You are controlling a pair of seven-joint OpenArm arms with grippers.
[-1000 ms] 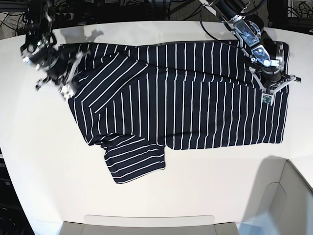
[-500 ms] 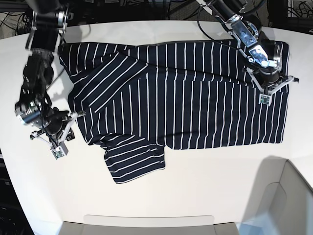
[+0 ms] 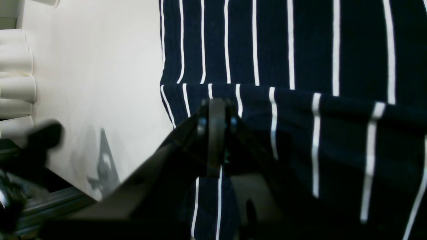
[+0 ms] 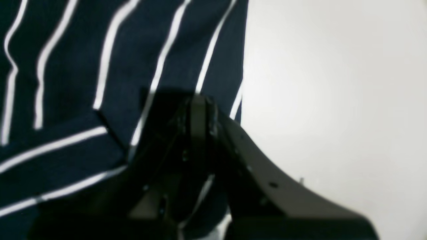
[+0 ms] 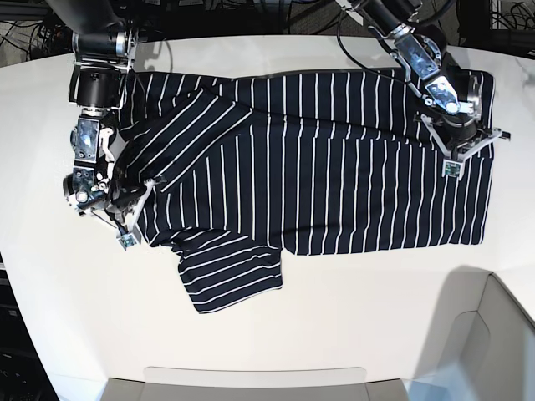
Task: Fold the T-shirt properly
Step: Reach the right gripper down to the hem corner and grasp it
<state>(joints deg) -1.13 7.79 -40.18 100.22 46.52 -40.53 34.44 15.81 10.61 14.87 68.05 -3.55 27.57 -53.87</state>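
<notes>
The right gripper [image 5: 127, 224], jaws closed, has swung back onto the T-shirt [image 5: 334, 159] at frame left; the left gripper [image 5: 458, 159], also closed, stays right, ready to fold.

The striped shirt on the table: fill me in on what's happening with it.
A two-armed robot is folding the T-shirt, which lies spread on the white table, one sleeve folded across the body and the other sticking out at the near edge. The left gripper is shut over the hem end; the right gripper is shut at the shirt's opposite edge. Whether either has pinched fabric is not clear.
</notes>
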